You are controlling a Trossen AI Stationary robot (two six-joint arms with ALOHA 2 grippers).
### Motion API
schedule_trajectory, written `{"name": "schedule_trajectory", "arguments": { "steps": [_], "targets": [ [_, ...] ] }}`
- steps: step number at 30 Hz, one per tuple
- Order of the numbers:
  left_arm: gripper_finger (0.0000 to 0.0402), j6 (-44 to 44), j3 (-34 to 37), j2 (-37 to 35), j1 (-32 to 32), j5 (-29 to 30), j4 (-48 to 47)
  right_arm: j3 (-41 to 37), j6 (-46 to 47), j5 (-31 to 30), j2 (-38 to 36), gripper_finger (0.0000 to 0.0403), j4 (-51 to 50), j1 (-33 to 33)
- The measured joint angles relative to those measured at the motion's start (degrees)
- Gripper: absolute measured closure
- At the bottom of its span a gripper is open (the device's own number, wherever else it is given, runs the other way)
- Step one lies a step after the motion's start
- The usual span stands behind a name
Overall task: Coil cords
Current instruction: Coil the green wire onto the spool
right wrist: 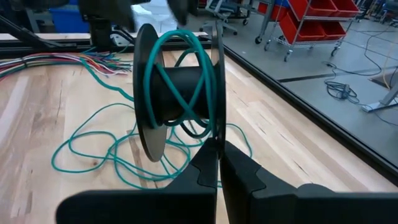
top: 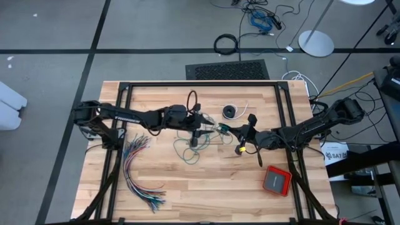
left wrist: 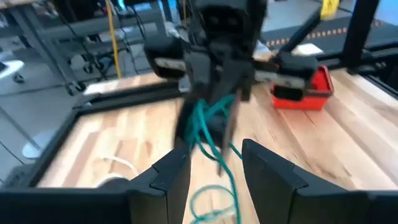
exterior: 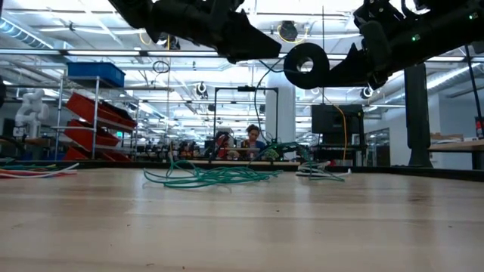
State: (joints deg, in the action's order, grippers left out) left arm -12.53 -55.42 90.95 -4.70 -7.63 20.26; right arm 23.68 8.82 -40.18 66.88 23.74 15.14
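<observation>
High view: overhead, straight down, far enough to take in the whole table (top: pixel 187 187) plus floor around it; left arm enters from frame left, right arm from frame right.

Low view: at tabletop level, looking flat across the wood into the room behind; arms cut across the top of frame, the teal cord (exterior: pixel 212 176) lies mid-frame, fairly far off.

Left wrist view: close, looking past its own two fingers (left wrist: pixel 168 177) toward the other arm and the red box (left wrist: pixel 305 93) at upper right.

Right wrist view: very close on the spool (right wrist: pixel 177 93), centre frame, facing the coloured wires (right wrist: pixel 56 62) at upper left.

All four share the teal cord at table centre.
</observation>
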Motion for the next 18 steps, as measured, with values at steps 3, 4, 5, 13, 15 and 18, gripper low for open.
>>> {"name": "schedule_trajectory", "arguments": {
  "steps": [3,4,5,13,15,18],
  "targets": [
    [0.0249,0.0,0.0,0.0,0.7,-0.1,0.4,0.0,0.0,-0.1,0.0,0.0403,0.1,0.0],
    [0.0249,0.0,0.0,0.0,0.9,-0.1,1.2,0.0,0.0,-0.1,0.0,0.0403,0.1,0.0],
    [0.0249,0.0,0.0,0.0,1.3,-0.1,1.7,0.0,0.0,-0.2,0.0,0.0403,0.1,0.0],
    [0.0249,-1.8,0.0,1.1,3.2,1.9,4.1,0.0,0.0,-0.2,0.0,0.0403,0.9,0.0],
    [0.0249,-2.9,0.0,1.7,3.4,3.3,4.6,0.0,-0.1,-0.2,0.0,0.0403,1.5,0.0],
    [0.0249,-4.3,0.0,3.2,3.6,5.0,6.0,0.0,-0.3,-0.2,0.0,0.0403,1.8,0.0]
  ]
}}
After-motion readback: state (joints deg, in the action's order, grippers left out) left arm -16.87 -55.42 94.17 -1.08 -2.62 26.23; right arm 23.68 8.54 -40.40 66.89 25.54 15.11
